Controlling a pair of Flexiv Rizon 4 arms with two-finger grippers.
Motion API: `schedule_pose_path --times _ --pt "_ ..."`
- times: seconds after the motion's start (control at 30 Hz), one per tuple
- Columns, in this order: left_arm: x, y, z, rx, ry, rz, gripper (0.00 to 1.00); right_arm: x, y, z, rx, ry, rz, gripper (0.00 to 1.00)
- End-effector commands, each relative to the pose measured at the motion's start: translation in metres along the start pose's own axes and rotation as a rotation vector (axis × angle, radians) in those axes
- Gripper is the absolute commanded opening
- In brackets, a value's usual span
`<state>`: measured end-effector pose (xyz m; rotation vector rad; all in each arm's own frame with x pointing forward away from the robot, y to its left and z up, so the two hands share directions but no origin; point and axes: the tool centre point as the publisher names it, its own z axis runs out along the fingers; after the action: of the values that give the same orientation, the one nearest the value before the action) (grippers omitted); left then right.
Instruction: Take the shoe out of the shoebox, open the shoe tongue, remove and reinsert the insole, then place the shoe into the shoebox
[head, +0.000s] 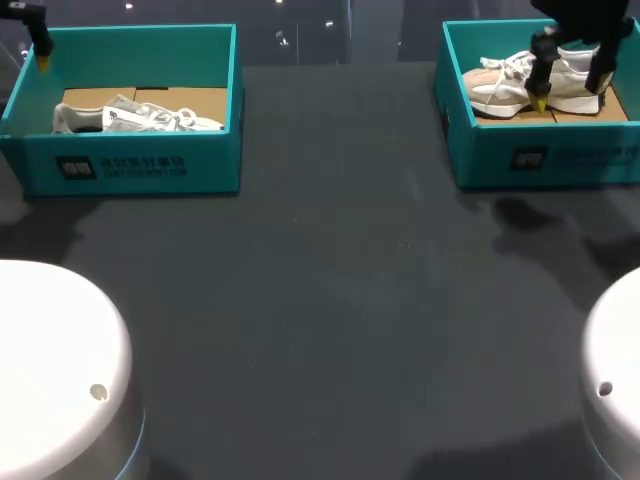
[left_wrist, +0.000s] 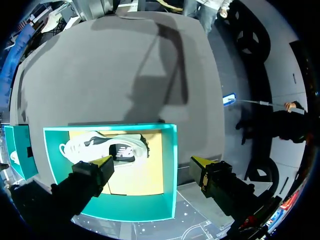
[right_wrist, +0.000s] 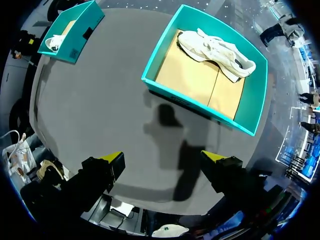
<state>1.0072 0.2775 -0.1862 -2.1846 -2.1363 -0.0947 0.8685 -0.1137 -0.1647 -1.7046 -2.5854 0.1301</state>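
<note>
Shoeboxes in teal, two of them, stand lidless at the far corners of the dark table, well apart: the left shoebox and the right shoebox. Each holds exactly one shoe on its brown cardboard floor, so there are two shoes in all. The left shoe, white with grey, lies lengthwise along the near side of its box. The right shoe, white and beige with loose laces, lies toward the far wall of its box. Neither shoe is touched by anything. Two grippers are up in the air, each showing two yellow tips in its own wrist view, four tips altogether. The left gripper hangs above the outer end of the left shoebox. It is released, with its fingers spread wide, one over the box floor beside the shoe and the other past the box wall, and nothing is caught between them. The right gripper hangs high near the right shoebox. It too is released and holds nothing. From its wrist, the box and shoe lie ahead of its fingers, and its shadow falls on the bare table just short of the box wall.
</note>
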Motion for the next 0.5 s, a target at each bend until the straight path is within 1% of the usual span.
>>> schedule_pose_path --times 0.03,0.07,0.13,0.27,0.33,0.37,0.4,0.5 --pt "0.001 -0.001 0.0 -0.002 0.001 0.002 1.0 -0.013 0.014 -0.001 -0.045 0.052 0.058 1.0" --pt "0.001 -0.001 0.0 -0.002 0.001 0.002 1.0 -0.02 0.021 0.0 -0.058 0.074 0.093 1.0" --pt "0.001 -0.001 0.0 -0.002 0.001 0.002 1.0 -0.031 0.035 0.001 -0.078 0.036 0.117 1.0" --pt "0.001 -0.001 0.0 -0.002 0.001 0.002 1.0 -0.061 0.066 0.004 -0.109 0.016 0.181 1.0" --pt "0.001 -0.001 0.0 -0.002 0.001 0.002 1.0 -0.076 0.083 0.006 -0.129 -0.008 0.198 1.0" --pt "0.001 -0.001 0.0 -0.002 0.001 0.002 1.0 -0.083 0.09 0.008 -0.134 -0.026 0.199 1.0" --pt "0.001 -0.001 0.0 -0.002 0.001 0.002 1.0 -0.089 0.097 0.013 -0.144 -0.021 0.182 1.0" --pt "0.001 -0.001 0.0 -0.002 0.001 0.002 1.0 -0.089 0.097 0.013 -0.144 -0.021 0.182 1.0"
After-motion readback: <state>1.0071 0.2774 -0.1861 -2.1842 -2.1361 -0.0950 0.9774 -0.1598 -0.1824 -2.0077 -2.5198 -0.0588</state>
